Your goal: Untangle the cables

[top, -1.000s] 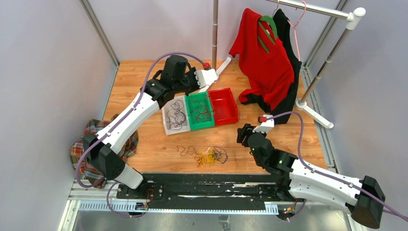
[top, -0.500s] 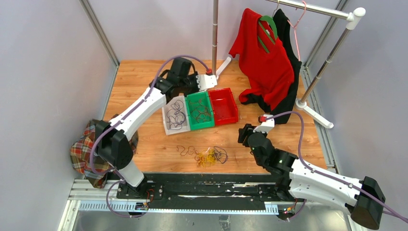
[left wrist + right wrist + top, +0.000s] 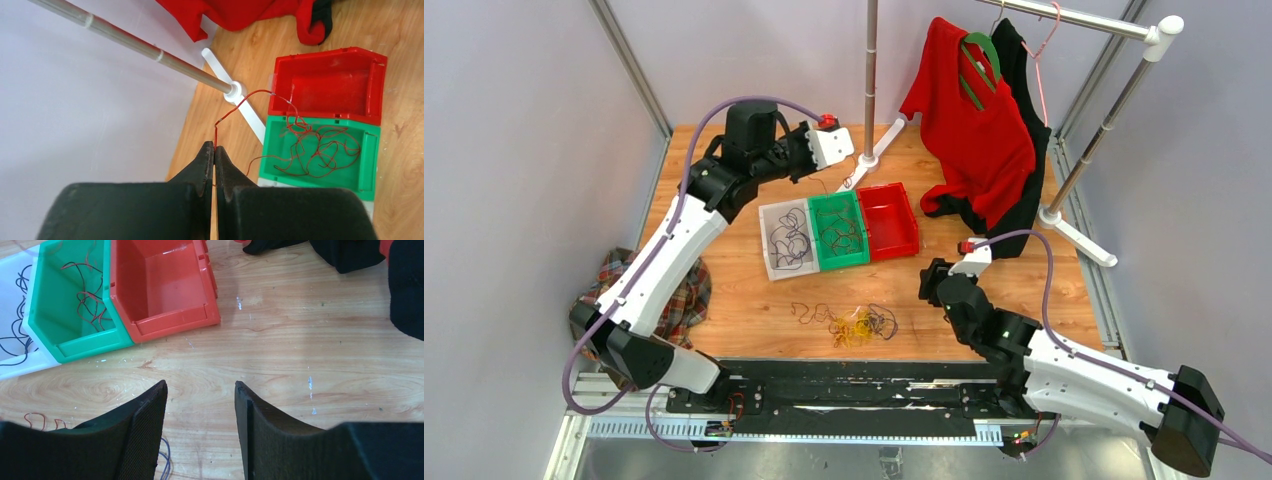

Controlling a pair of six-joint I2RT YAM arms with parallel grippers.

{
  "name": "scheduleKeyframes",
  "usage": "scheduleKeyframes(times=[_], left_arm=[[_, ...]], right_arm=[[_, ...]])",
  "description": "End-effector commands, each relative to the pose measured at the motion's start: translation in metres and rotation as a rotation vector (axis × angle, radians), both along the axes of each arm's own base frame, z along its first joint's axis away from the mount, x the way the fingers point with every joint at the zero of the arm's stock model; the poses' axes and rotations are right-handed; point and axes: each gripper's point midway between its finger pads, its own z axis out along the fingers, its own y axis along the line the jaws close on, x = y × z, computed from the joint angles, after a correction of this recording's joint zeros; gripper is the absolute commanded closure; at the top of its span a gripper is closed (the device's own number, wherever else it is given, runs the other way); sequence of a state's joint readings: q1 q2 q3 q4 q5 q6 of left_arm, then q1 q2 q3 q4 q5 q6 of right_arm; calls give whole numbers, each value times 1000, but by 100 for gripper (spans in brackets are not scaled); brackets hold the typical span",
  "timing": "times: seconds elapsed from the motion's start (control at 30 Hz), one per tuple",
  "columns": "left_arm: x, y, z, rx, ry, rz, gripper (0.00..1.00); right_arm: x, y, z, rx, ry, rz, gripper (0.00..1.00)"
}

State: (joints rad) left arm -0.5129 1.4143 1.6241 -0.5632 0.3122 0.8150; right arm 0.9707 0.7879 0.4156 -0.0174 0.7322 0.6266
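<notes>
My left gripper (image 3: pixel 817 170) is raised behind the bins and shut on a red-brown cable (image 3: pixel 248 93). In the left wrist view the gripper (image 3: pixel 215 146) pinches it at its tips. The strand arcs up and trails down into the green bin (image 3: pixel 272 150), onto more red-brown loops (image 3: pixel 320 150). The white bin (image 3: pixel 769 262) holds dark purple cables (image 3: pixel 790 240). The red bin (image 3: pixel 908 215) looks empty. A tangle of yellow, dark purple and red-brown cables (image 3: pixel 852 323) lies on the table in front of the bins. My right gripper (image 3: pixel 200 390) is open and empty, low over bare wood right of the tangle.
A clothes rack stands at the back right with a red and black garment (image 3: pixel 974 130) and a pink hanger (image 3: pixel 1046 40). Its white foot (image 3: pixel 245 107) lies just behind the bins. A plaid cloth (image 3: pixel 619 290) hangs at the table's left edge.
My left gripper has risen, drawing the red-brown strand up from the green bin. The right arm has hardly moved.
</notes>
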Motion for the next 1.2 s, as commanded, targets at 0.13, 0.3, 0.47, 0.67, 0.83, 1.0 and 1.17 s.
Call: scheduleKeyframes(times=[0.13,0.3,0.47,0.67,0.83,1.0,1.17], left_arm=[[5,-4,-43,62,74,-15,100],[12,0,-69,116,95,4,100],[12,-19,-93,66,194,-2,100],[7,-42,-129,86,339,25,100],[20,-32,-171,192,389,103,100],[30,-26,-200,277,365,108,100],[40,-22,-217,341,319,107,100]], right_arm=[[2,-7,2,-7,-2,-26,48],[3,-8,-1,-9,4,-29,48],[4,-7,2,-7,4,-25,48],[5,-7,6,-6,1,-13,48],[7,-8,12,0,1,-11,48],[9,-9,14,-2,6,-17,46],[8,-13,13,1,9,-27,46]])
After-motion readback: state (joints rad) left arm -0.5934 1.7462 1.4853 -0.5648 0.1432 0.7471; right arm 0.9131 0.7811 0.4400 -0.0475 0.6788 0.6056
